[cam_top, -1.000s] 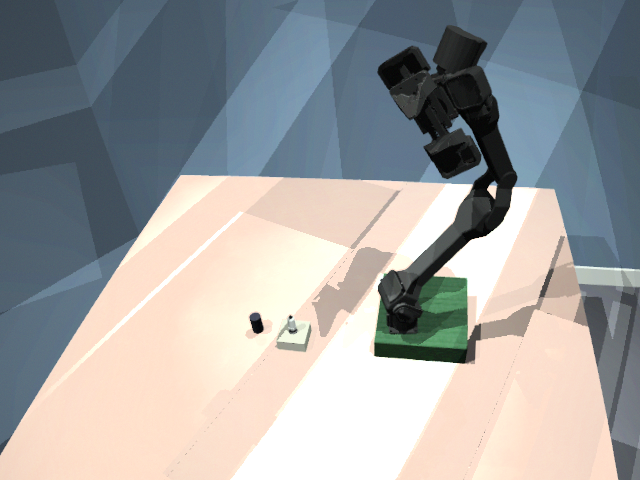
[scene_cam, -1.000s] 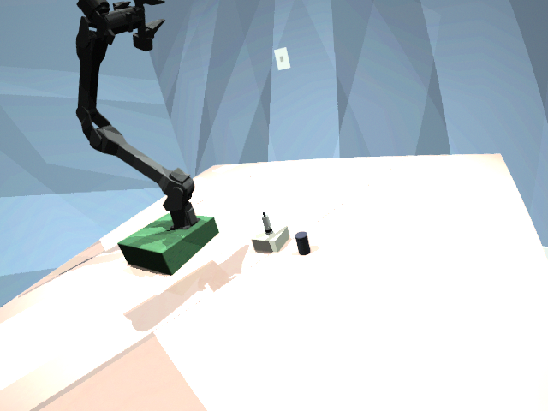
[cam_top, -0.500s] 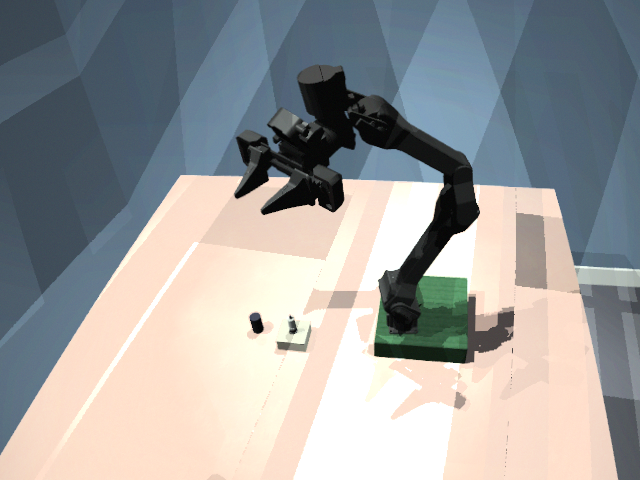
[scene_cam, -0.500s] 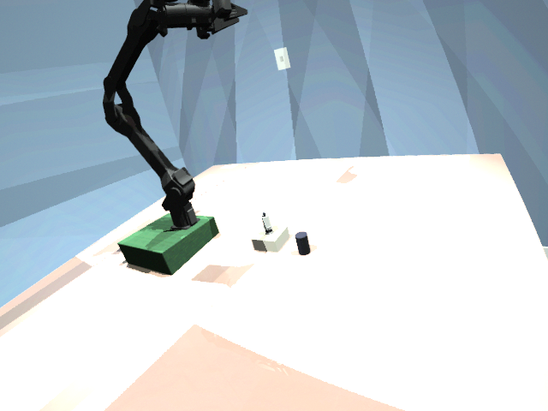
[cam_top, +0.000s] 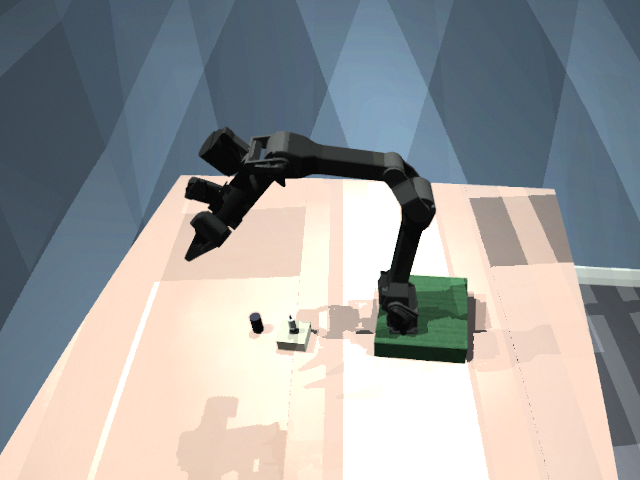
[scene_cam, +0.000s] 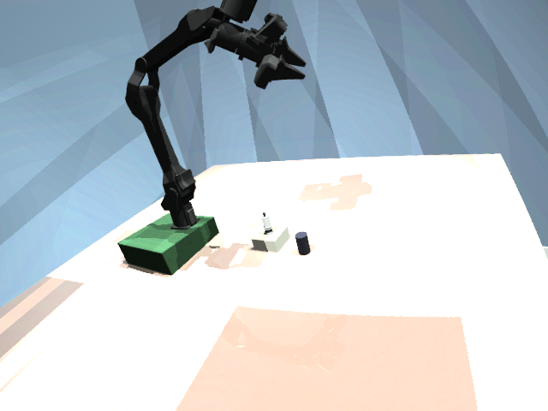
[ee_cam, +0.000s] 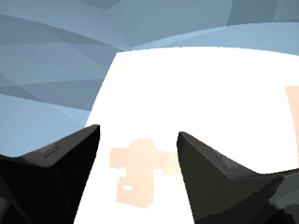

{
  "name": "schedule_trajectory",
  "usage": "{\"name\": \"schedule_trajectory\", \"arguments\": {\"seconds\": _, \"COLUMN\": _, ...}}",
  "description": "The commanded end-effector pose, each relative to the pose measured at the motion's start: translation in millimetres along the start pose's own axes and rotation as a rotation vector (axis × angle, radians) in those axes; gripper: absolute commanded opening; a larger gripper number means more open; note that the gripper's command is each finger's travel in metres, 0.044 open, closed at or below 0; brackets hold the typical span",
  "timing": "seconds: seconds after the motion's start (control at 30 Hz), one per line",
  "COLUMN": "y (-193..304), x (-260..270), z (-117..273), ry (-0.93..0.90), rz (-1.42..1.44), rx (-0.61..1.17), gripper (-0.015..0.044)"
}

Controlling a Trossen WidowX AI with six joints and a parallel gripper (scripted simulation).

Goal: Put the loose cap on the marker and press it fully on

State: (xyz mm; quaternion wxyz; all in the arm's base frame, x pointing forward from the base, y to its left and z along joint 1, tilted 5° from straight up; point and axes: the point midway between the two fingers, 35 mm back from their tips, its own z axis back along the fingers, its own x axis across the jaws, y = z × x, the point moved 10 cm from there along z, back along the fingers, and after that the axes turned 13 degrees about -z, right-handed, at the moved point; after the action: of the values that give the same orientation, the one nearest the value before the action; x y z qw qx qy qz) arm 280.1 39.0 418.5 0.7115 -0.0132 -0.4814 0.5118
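Note:
The marker point(cam_top: 292, 324) point(scene_cam: 266, 223) stands upright in the pale holder block point(cam_top: 292, 341) point(scene_cam: 278, 241), its white body and dark tip showing. The dark cap point(cam_top: 256, 323) point(scene_cam: 302, 243) stands upright on the table beside the block, on the side away from the arm's base, not touching it. My gripper point(cam_top: 189, 257) point(scene_cam: 305, 70) point(ee_cam: 139, 134) is open and empty, high above the table and out beyond the cap. In the wrist view only table and background show between the fingertips; cap, marker and block are out of that view.
The arm's base stands on a green block point(cam_top: 439, 346) point(scene_cam: 145, 259), on the other side of the holder block from the cap. The arm arches high over the table point(cam_top: 170, 361) point(scene_cam: 376, 282). The far table edge and the wall show in the wrist view.

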Motion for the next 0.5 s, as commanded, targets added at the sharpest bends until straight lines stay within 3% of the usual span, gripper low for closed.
{"name": "schedule_trajectory", "arguments": {"seconds": 0.0, "y": -5, "x": -42, "z": -40, "ry": 0.197, "rz": -0.292, "rx": 0.062, "gripper": 0.0246}}
{"name": "schedule_trajectory", "arguments": {"seconds": 0.3, "y": 4, "x": -143, "z": -111, "ry": 0.702, "rz": -0.947, "rx": 0.080, "gripper": 0.0246}}
{"name": "schedule_trajectory", "arguments": {"seconds": 0.47, "y": 19, "x": -190, "z": -131, "ry": 0.952, "rz": -1.198, "rx": 0.033, "gripper": 0.0246}}
